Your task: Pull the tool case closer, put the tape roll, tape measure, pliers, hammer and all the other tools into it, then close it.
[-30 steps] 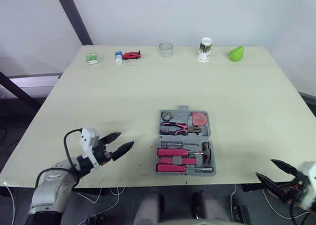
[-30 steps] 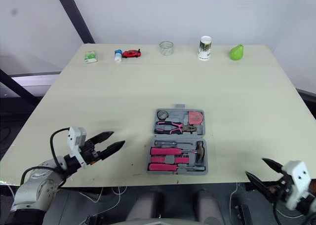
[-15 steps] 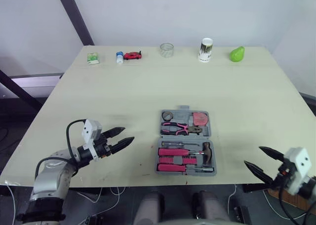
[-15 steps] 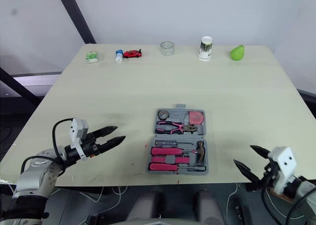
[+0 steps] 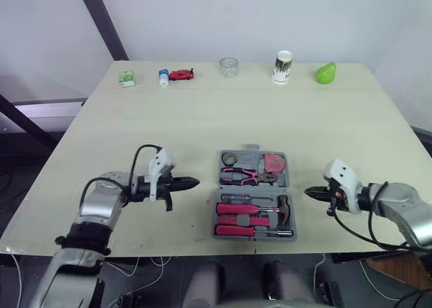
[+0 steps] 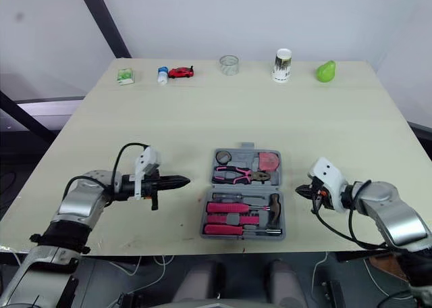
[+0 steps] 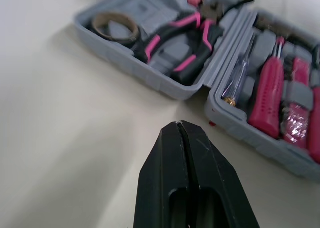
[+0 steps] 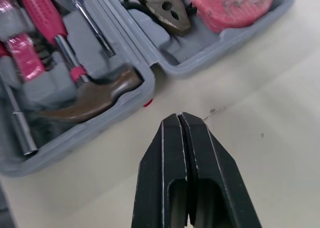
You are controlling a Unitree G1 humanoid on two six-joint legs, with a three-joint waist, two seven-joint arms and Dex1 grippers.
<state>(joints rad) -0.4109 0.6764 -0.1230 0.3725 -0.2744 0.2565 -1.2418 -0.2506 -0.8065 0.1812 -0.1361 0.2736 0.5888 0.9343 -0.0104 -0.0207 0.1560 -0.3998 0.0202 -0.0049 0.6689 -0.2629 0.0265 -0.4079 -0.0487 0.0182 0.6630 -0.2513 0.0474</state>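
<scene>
Open tool case (image 5: pixel 253 189) is seated at 6 o'clock on the surface (image 5: pixel 202 119), tools loaded. Left gripper (image 5: pixel 192 183) is held at its 9 o'clock, right gripper (image 5: pixel 309 193) at 3, both jaws closed on nothing. Tape roll (image 7: pixel 116 28) and pliers (image 7: pixel 182 43) are resolved by left wrist view; hammer (image 8: pixel 95 95), tape measure (image 8: pixel 230 5) by right.
</scene>
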